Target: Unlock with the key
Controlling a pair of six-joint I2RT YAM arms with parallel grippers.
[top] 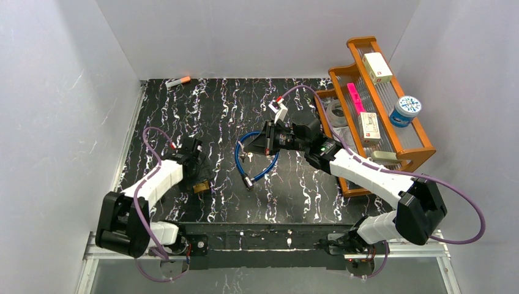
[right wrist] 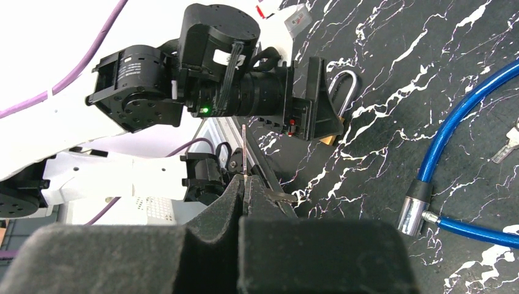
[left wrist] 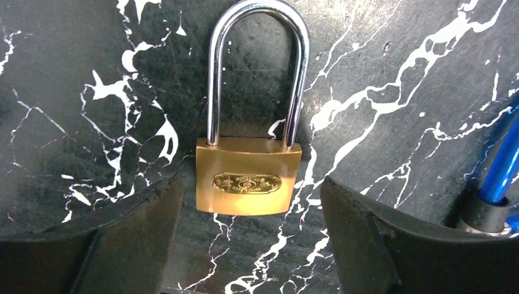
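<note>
A brass padlock [left wrist: 248, 184] with a steel shackle [left wrist: 257, 67] lies flat on the black marbled table; it shows partly under the left arm as the padlock [top: 201, 187] and behind that arm's head as the padlock [right wrist: 333, 122]. My left gripper [left wrist: 250, 193] hovers over it, open, a finger on each side of the brass body with a gap at both. My left gripper [top: 199, 166] points down at the table. My right gripper [right wrist: 245, 180] is shut on the key [right wrist: 243, 150], whose thin blade sticks out edge-on. My right gripper [top: 268, 138] sits mid-table, facing the left arm.
A blue cable lock [top: 257, 156] lies coiled below the right gripper, its metal end [right wrist: 411, 208] near that wrist. A spare key [right wrist: 505, 147] and a white tag [top: 278, 110] lie nearby. A wooden rack [top: 392, 147] with boxes stands at right. An orange marker [top: 178, 81] lies at the back left.
</note>
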